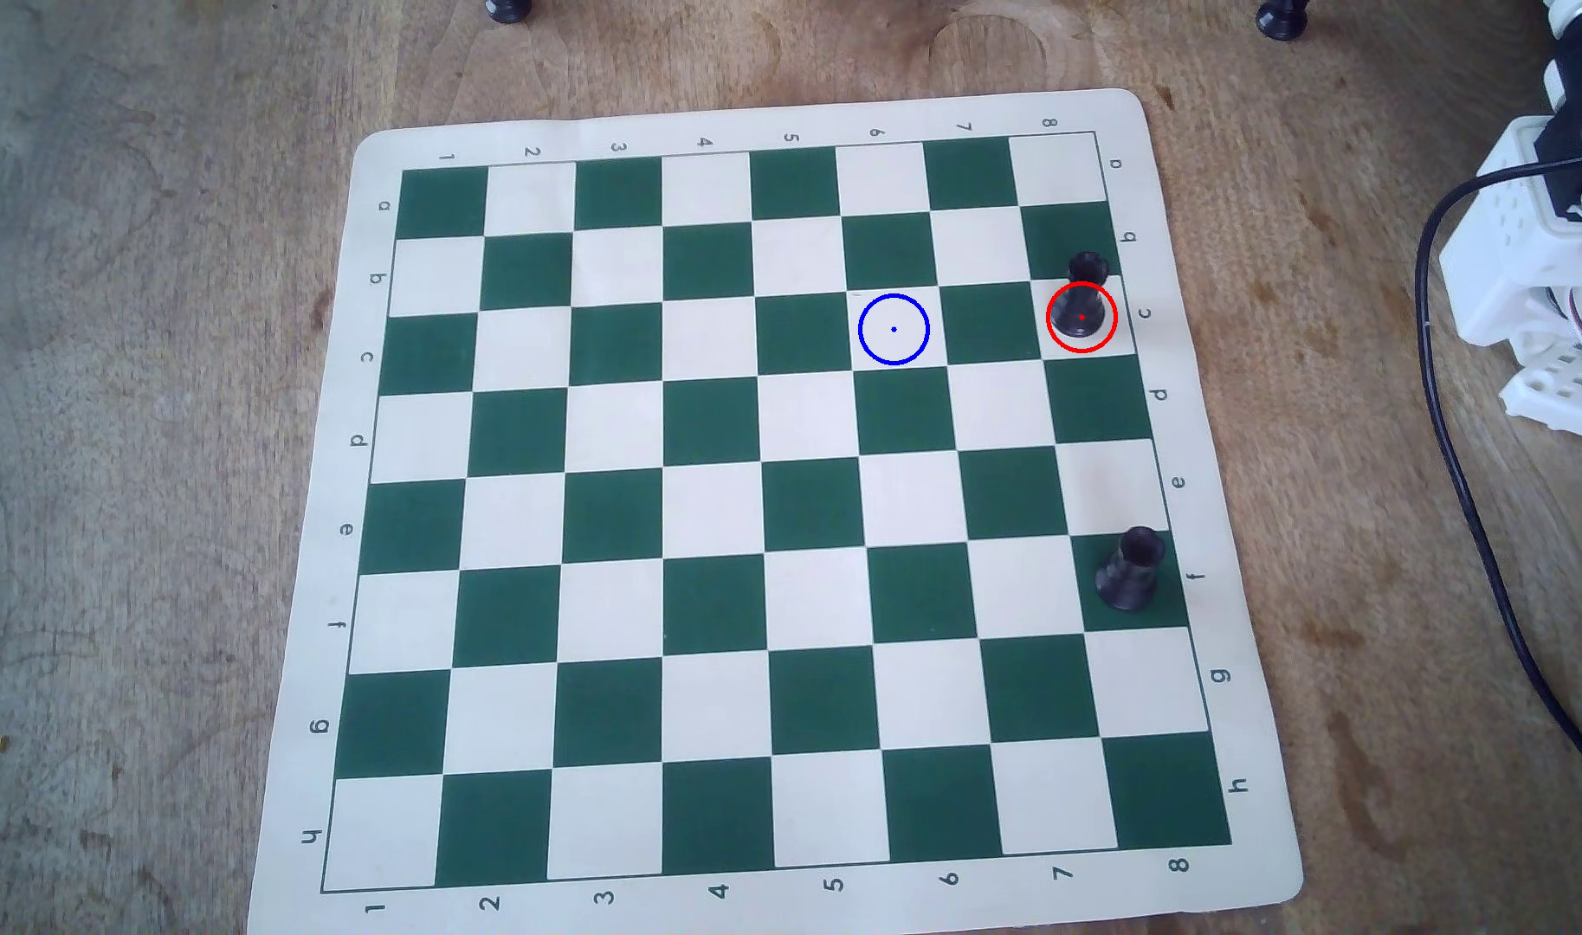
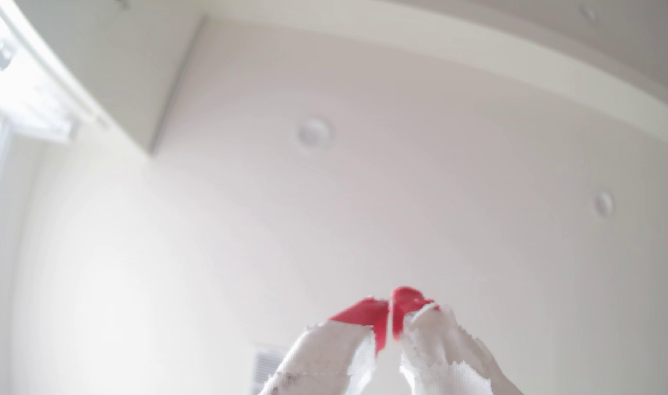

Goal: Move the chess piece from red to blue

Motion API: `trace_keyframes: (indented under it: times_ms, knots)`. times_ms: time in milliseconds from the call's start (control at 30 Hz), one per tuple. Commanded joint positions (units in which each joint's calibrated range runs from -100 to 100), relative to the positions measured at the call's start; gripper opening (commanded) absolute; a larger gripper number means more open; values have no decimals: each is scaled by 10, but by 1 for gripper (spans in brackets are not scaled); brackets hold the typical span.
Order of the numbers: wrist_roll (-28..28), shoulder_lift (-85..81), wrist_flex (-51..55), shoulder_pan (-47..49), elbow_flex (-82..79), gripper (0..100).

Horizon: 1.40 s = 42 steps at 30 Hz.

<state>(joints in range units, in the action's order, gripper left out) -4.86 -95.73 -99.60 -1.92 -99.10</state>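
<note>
— How far along are you?

— Not started, by my judgement. Taking the green-and-cream roll-up chessboard mat (image 1: 589,117) as the landmark and reading the overhead view from left to right: the thin blue circle outline with its blue centre dot (image 1: 894,329) comes first, on a cream square in the mat's upper right part, and nothing stands inside it. Two squares to its right, in the same row on the mat's last column, the small black plastic rook-like chess piece (image 1: 1081,310) stands upright with its base inside the thin red circle outline (image 1: 1050,328). Everything is left to do: reach, grasp, lift, carry leftward, set down in blue.

— And your pincer?

— My red-tipped, cloth-wrapped pincer (image 2: 390,304) points up at the white ceiling in the wrist view, tips pressed together, clenched on nothing. Only my white arm base (image 1: 1525,270) shows overhead, off the mat's right edge.

— Counts?

— On the mat: two black rook-like pieces, the second (image 1: 1129,568) further down the same last column. One blue circle, one red. Beyond the mat's top edge, two dark shapes, cut off; I can't tell what they are.
</note>
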Motion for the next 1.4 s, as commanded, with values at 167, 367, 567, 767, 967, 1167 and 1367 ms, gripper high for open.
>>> trace_keyframes:
  times_ms: [167, 367, 567, 767, 967, 1167, 1367]
  knots:
    - [-2, 0, -2, 4, -8, 0]
    - [2, 0, 5, 5, -8, 0]
    - [-5, -1, 148, 8, -9, 7]
    - [-24, -1, 356, 0, -9, 25]
    - [14, 0, 737, -113, 49, 30]
    - [63, 13, 1024, -189, 209, 34]
    - [78, 41, 1315, -181, 389, 36]
